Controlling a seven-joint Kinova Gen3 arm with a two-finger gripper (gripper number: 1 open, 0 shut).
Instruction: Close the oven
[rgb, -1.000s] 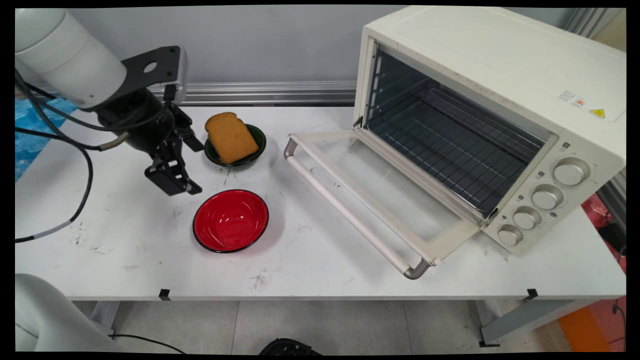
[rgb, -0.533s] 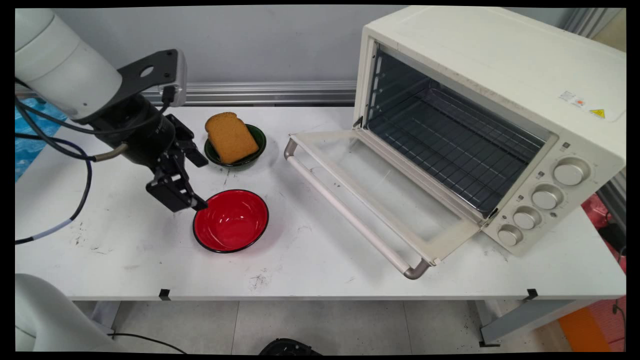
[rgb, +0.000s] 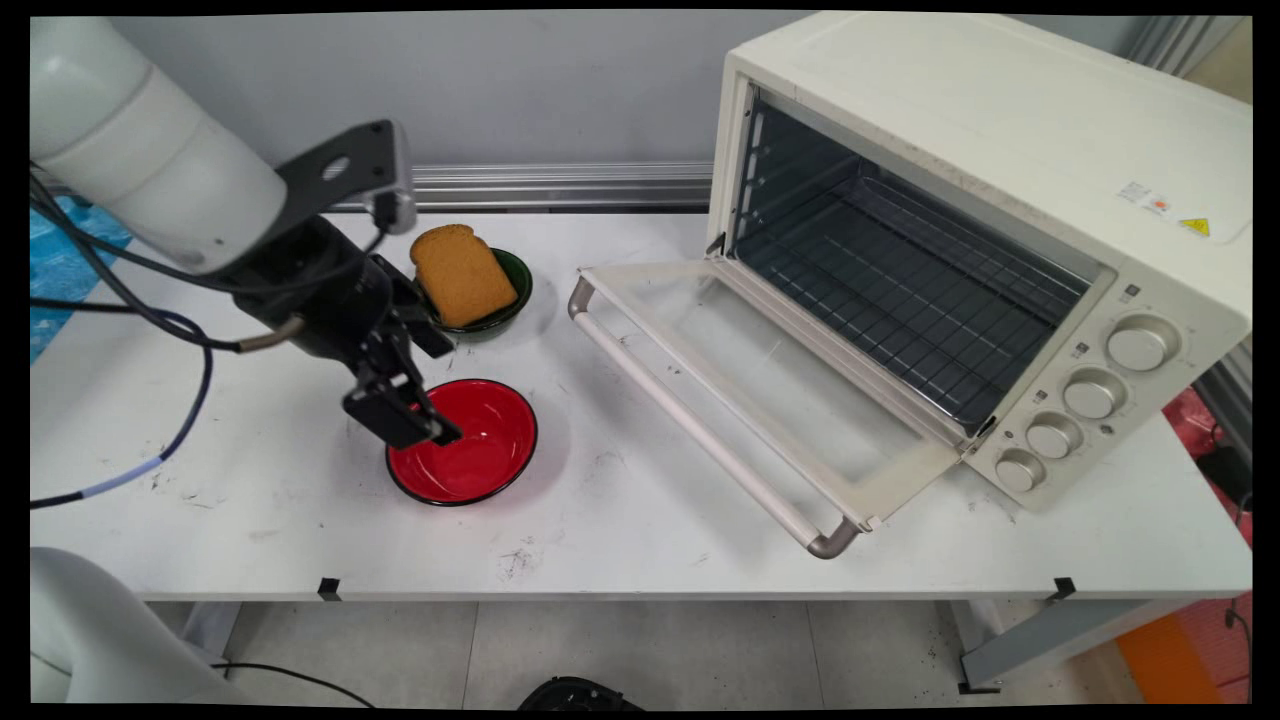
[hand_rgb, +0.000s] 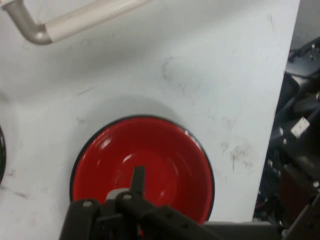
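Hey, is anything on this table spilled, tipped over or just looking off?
Nothing is spilled or tipped. The bread slice leans out of its green bowl, too large to lie flat in it. The toaster oven door hangs fully open. The red bowl sits upright and empty, and the table has scuff marks.

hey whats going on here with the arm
The white Kinova arm's end effector hangs over the left side of an empty red bowl on the table. Behind it, a slice of bread rests on a green bowl. To the right, a toaster oven stands with its door folded down.
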